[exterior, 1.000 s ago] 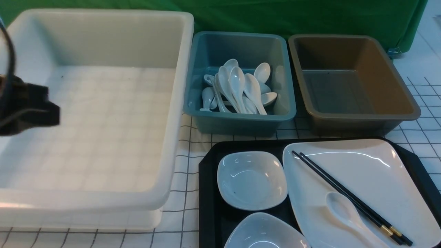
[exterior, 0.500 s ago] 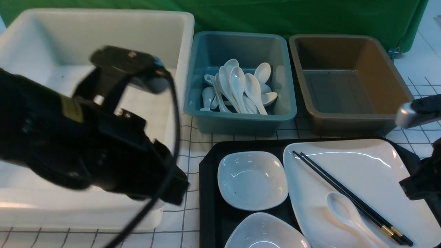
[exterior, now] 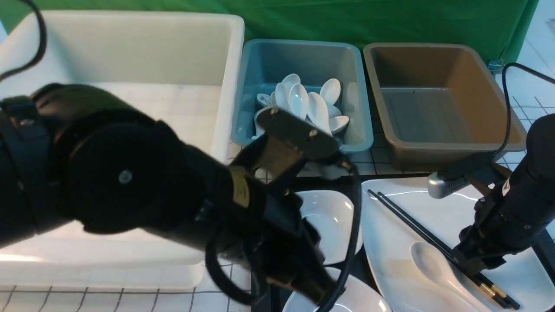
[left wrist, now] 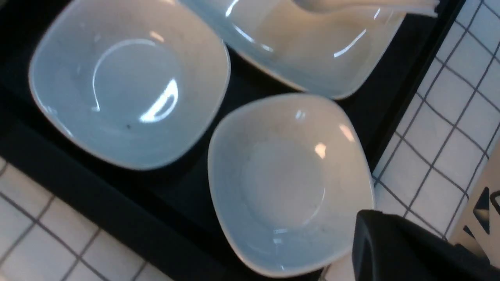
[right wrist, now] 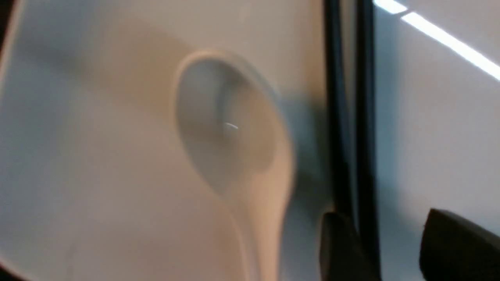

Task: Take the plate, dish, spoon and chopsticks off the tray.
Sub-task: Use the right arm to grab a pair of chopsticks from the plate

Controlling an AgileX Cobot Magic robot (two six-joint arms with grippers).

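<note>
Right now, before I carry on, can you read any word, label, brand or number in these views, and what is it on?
Nothing is legible in any view.
The yellow label on the left arm: blurred, unreadable.
The small white sticker on the right arm: too small to read.
The black marks on a grey surface at the corner of the left wrist view: cut off, unreadable.

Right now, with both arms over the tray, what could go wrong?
The right hand hangs open at the chopsticks, with the spoon lying right beside them on the plate: closing could catch one stick only or shove the spoon. The left hand, shut, is low by the nearer small dish and might knock it across the tray.
</note>
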